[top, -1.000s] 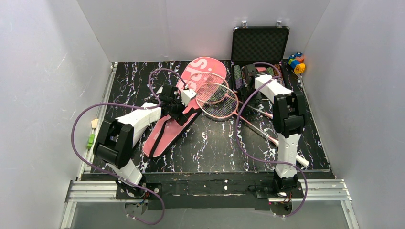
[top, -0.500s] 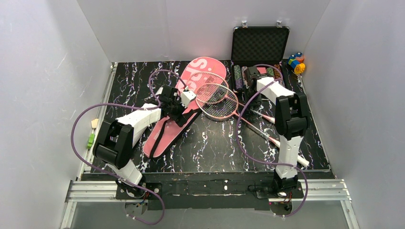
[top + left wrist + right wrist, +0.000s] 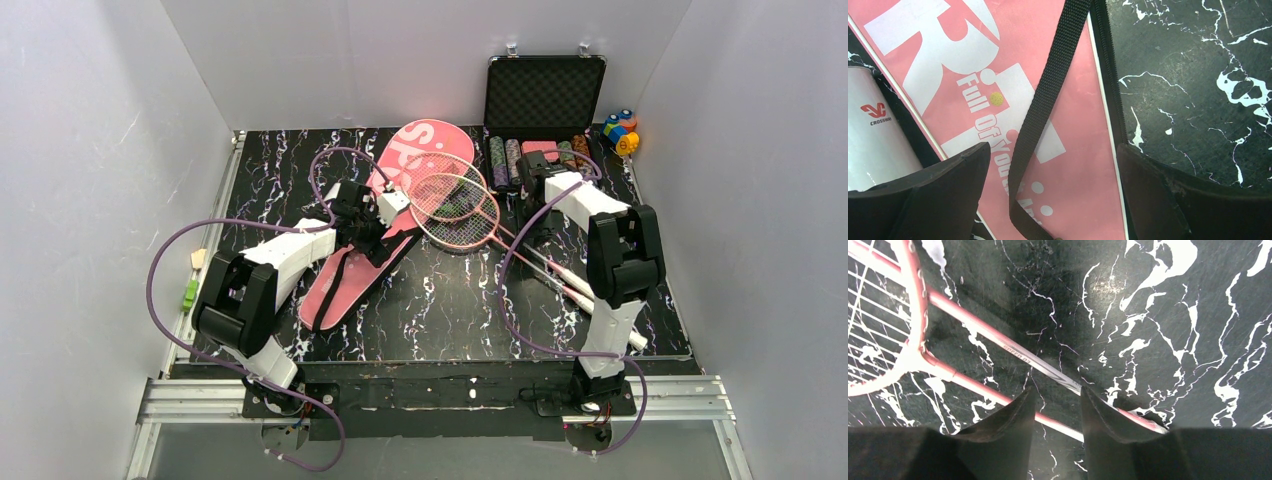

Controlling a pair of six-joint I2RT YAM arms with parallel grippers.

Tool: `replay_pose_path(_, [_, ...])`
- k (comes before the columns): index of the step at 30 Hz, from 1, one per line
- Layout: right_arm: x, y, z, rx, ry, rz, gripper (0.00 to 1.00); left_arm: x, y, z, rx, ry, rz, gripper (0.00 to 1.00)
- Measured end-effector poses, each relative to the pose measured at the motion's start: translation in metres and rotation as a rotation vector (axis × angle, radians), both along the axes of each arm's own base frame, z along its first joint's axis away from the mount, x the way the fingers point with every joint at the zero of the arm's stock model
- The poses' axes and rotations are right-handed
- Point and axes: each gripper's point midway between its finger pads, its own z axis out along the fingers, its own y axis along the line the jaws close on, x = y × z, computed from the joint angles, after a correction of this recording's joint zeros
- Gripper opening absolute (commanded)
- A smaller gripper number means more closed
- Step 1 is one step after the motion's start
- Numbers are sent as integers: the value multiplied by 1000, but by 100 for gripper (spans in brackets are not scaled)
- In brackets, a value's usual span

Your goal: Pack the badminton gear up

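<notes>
Right wrist view: fingers (image 3: pixel 1003 440) cover both racket shafts (image 3: pixel 998 335).

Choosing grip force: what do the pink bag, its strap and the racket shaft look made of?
Pink bag: thin matte fabric, probably synthetic; printed lettering, piped edge. Black strap: woven webbing, its weave visible. Racket shaft: glossy painted metal or composite, unclear which; shows a reflective sheen.

Top cam sits high behind the arm bases (image 3: pixel 270 375) and looks down on the whole table (image 3: pixel 450 310), pink bag (image 3: pixel 430 140) near the middle. L wrist cam: right over the bag, v. close, facing down. R wrist cam: just right of the bag, close, facing down on racket shafts (image 3: pixel 998 337). Top cam sees both spots.
</notes>
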Motion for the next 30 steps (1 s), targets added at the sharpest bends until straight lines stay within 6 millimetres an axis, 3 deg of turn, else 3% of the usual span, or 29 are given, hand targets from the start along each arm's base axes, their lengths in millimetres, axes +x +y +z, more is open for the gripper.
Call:
replay_pose_path(3, [1, 3, 5, 10, 12, 6, 53, 0, 0, 0, 0, 0, 0, 98])
replay_pose_path(8, [27, 22, 23, 96, -55, 30, 52, 0, 0, 0, 0, -2, 0, 98])
replay_pose_path(12, [27, 31, 0, 126, -6, 42, 47, 3, 3, 1, 6, -13, 12, 98])
replay_pose_path(14, [24, 32, -4, 134, 3, 43, 36, 7, 4, 1, 13, -24, 23, 98])
replay_pose_path(18, [16, 27, -15, 124, -10, 31, 15, 10, 8, -21, 50, 11, 39, 98])
replay_pose_path(21, [10, 26, -14, 124, -33, 17, 12, 9, 7, -28, 54, 26, 35, 95])
replay_pose_path(24, [-15, 18, -13, 120, -25, -5, 19, 8, 5, -29, 46, 31, 25, 91])
replay_pose_path(28, [-29, 11, -10, 100, -8, -20, 46, 5, -2, -29, 15, 44, 1, 91])
replay_pose_path(30, [-30, 8, -6, 88, -16, -37, 53, 3, -4, -28, 3, 50, -10, 91])
